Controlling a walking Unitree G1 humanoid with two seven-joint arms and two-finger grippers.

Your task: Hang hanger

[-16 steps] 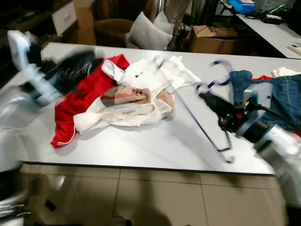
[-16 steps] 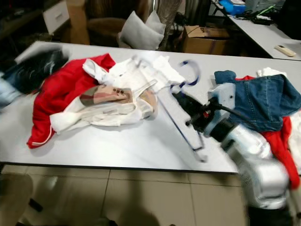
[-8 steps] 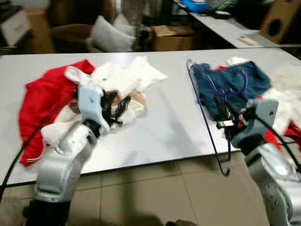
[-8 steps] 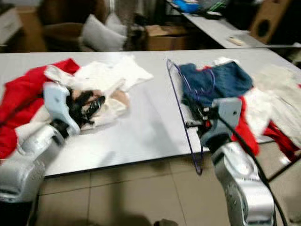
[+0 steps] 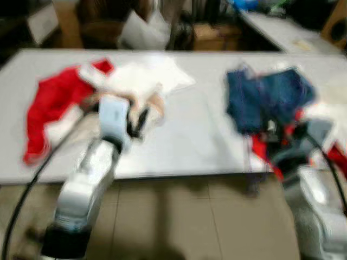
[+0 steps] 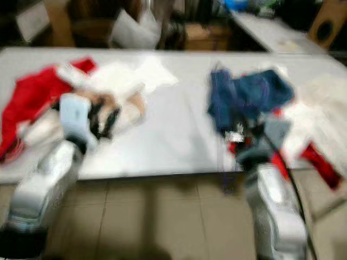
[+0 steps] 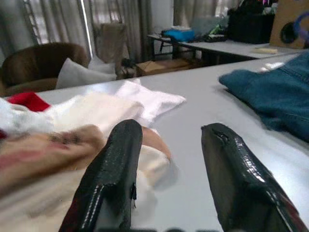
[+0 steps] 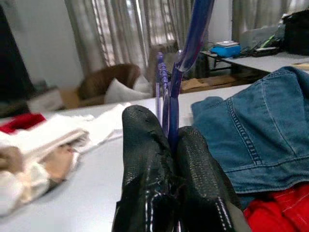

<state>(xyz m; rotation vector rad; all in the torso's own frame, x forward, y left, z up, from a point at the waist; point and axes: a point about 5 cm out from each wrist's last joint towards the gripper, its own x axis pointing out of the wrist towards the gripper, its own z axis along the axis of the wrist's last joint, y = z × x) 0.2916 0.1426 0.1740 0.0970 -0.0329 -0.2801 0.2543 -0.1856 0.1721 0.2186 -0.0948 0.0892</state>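
Observation:
The blue wire hanger (image 8: 186,48) stands upright between the two black fingers of my right gripper (image 8: 168,126), which is shut on its neck. That gripper (image 5: 271,130) hovers at the table's front right edge, just before the blue jeans (image 5: 268,97). The head views are blurred, so the hanger is hard to make out there. My left gripper (image 7: 171,130) is open with nothing between its fingers. It is held low over the grey table (image 5: 190,146), at the edge of the white and tan clothes heap (image 5: 143,78).
A red garment (image 5: 51,103) lies at the table's left and more red cloth (image 8: 285,212) under the jeans at the right. A brown armchair with a white cushion (image 5: 143,32), boxes and another table (image 5: 282,32) stand behind. Tiled floor (image 5: 179,216) lies in front.
The view has swung and blurred as I move. My right gripper carried the hanger a little way and holds it upright. My left arm came forward to the clothes heap.

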